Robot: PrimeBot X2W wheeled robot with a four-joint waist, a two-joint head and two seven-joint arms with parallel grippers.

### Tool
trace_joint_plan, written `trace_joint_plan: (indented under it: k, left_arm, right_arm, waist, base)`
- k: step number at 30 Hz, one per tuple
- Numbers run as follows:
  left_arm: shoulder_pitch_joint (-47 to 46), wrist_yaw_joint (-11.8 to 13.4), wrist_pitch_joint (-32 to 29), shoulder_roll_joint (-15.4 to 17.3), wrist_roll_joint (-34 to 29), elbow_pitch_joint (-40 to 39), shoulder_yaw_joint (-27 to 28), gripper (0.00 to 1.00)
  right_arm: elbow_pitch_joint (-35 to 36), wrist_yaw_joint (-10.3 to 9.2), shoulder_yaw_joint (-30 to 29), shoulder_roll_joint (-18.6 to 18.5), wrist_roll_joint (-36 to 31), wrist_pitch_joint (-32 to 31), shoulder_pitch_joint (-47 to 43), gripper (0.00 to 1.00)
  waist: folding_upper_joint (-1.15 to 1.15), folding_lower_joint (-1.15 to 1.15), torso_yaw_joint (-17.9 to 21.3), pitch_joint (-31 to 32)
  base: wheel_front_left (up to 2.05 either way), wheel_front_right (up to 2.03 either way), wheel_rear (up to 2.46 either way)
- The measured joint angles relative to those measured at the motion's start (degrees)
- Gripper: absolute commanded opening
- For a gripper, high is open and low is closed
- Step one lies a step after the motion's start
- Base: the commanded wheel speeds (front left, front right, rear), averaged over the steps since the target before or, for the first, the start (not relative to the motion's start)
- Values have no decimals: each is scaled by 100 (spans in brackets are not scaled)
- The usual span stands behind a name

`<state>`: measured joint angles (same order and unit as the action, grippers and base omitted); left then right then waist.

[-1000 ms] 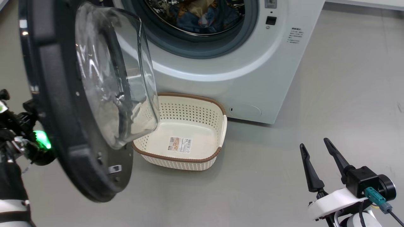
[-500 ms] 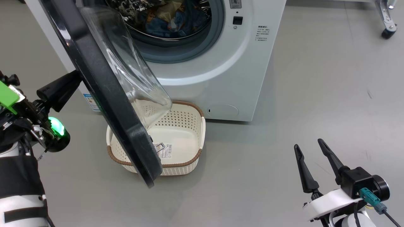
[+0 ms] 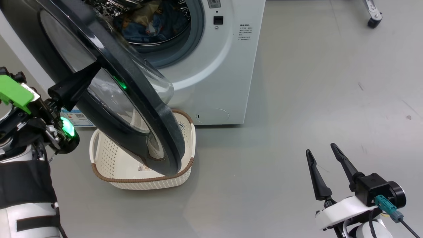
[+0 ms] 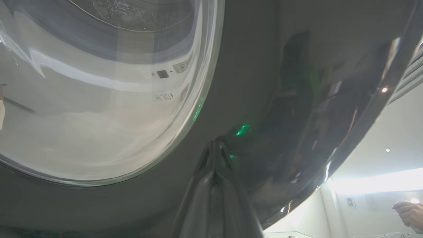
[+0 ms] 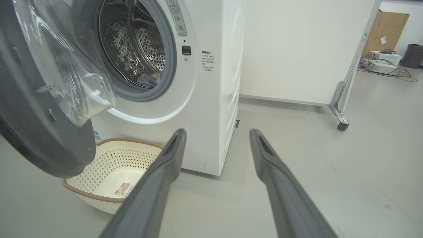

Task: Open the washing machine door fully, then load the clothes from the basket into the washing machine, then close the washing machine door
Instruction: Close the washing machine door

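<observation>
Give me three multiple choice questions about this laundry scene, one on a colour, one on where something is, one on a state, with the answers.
1. What colour is the rim of the basket? A blue; B brown; C red.
2. Where are the clothes? A in the basket; B on a chair; C inside the washing machine.
3. How is the right gripper? A open and empty; B shut on a towel; C shut on a cup.
Answers: 1 B, a brown band runs round its top; 2 C, blue cloth lies inside it; 3 A, its jaws stand apart with nothing between.
</observation>
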<state>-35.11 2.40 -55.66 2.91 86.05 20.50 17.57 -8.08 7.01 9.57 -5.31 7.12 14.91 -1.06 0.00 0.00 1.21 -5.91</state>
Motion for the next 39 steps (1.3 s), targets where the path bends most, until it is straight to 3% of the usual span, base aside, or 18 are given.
trace_joint_plan:
  k: [15, 39]
  left_arm:
    - [-5, 15, 255, -51, -90, 46, -142, 0]
    - [0, -111, 576, -132, -76, 226, -183, 0]
  right_arm:
    - [1, 0, -35, 13, 0, 0, 59, 100]
    - [1, 0, -79, 33, 1, 0, 57, 100]
  waist:
    - [0, 0, 402, -44]
    - [0, 0, 446, 40]
  base:
    - [0, 0, 0]
    - [0, 0, 0]
